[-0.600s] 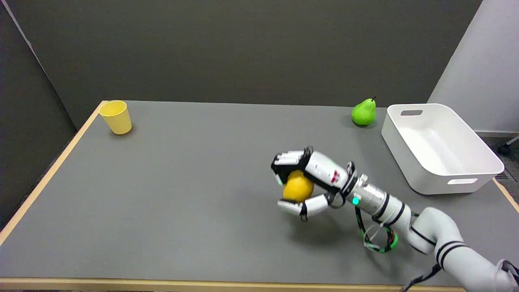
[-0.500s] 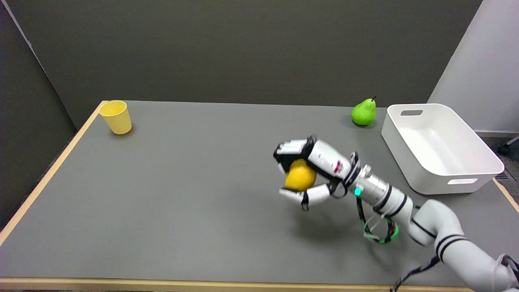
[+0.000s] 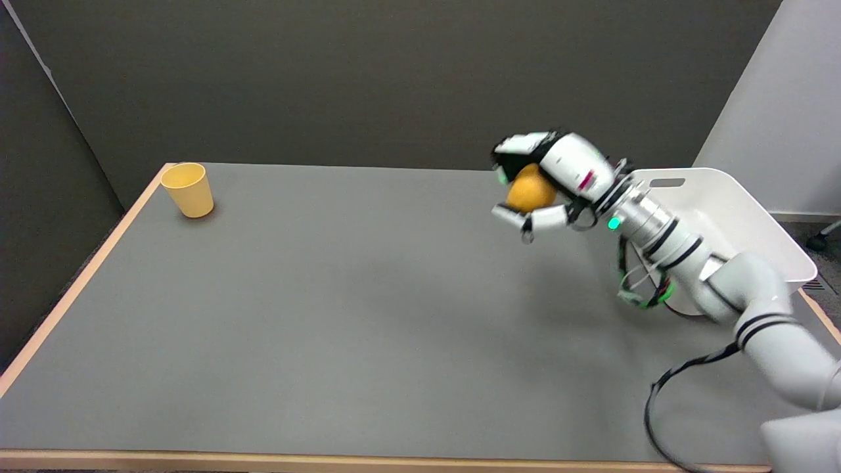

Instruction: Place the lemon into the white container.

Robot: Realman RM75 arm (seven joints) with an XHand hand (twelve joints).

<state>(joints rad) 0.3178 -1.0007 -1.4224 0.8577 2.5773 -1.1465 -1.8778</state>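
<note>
Lift is done. Since half a second ago I've brought the black-and-white robot hand [image 3: 548, 179] up off the worktop and swung it back and to the right. It is well clear of the surface now, closer to the white rectangular plastic container [image 3: 772, 231] than it was, though still left of its near wall.

The round yellow-orange lemon [image 3: 529, 191] hasn't shifted in the grasp. Fingers [image 3: 522, 144] curl over its top and another digit hooks under it, so the robot hand is closed around the fruit, holding it in the air.

My read is that the transport leg is about half run. The lemon still has to cross the container's rim before I let go. My arm covers part of the container's left wall in this view, so I can't judge clearance over the rim well.

The green pear that stood left of the container is hidden behind the hand and wrist now.

Surface: flat grey matte worktop [image 3: 315, 315] with a pale wood edge. A small yellow plastic cup [image 3: 188, 189] stands upright at the far left corner, well apart from the action. Dark grey wall behind, lighter panel at right.
</note>
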